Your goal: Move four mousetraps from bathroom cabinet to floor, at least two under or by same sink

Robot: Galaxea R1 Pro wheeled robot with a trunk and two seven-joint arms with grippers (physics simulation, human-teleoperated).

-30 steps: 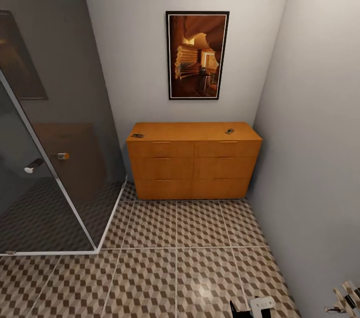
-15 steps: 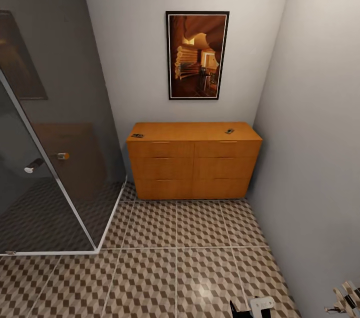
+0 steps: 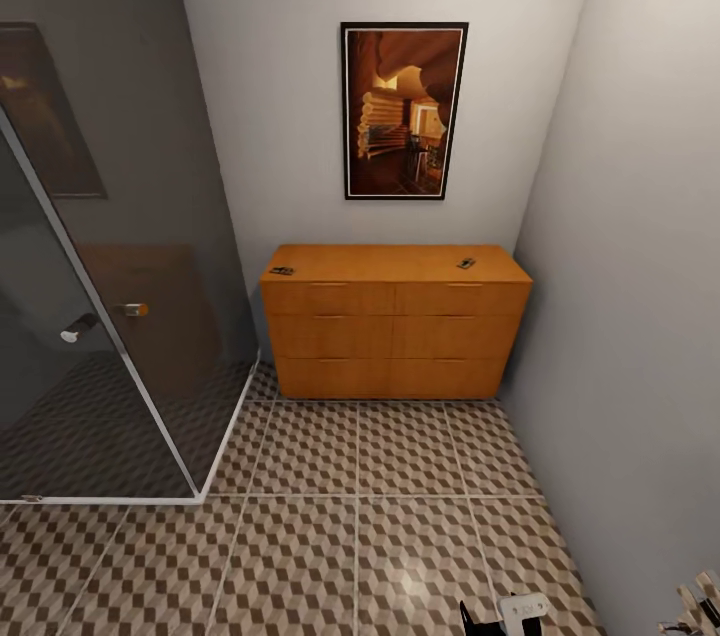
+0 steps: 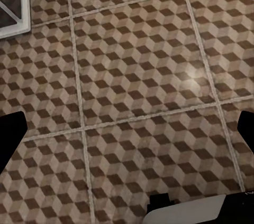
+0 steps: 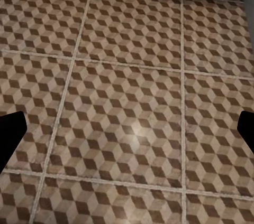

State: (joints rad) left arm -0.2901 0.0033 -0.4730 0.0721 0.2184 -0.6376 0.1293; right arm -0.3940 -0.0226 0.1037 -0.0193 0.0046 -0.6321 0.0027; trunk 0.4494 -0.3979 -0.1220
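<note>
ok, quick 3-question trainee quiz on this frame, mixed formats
1. True or false: a mousetrap lies on the bathroom floor.
2. How many mousetraps show on the cabinet top?
3. What hangs on the wall above the cabinet? A) mirror B) framed picture C) towel rail

Key:
1. False, the visible tiles are bare.
2. Two: left mousetrap, right mousetrap.
3. B, the framed picture.

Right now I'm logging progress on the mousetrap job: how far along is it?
Nothing looks placed yet: the bathroom floor in view carries no traps. Two mousetraps, one near the left end and one near the right, sit on the cabinet top. Both wrist views show wide-spread fingertips over bare tiles, nothing held. Left: fetching the traps and setting them by a sink.
</note>
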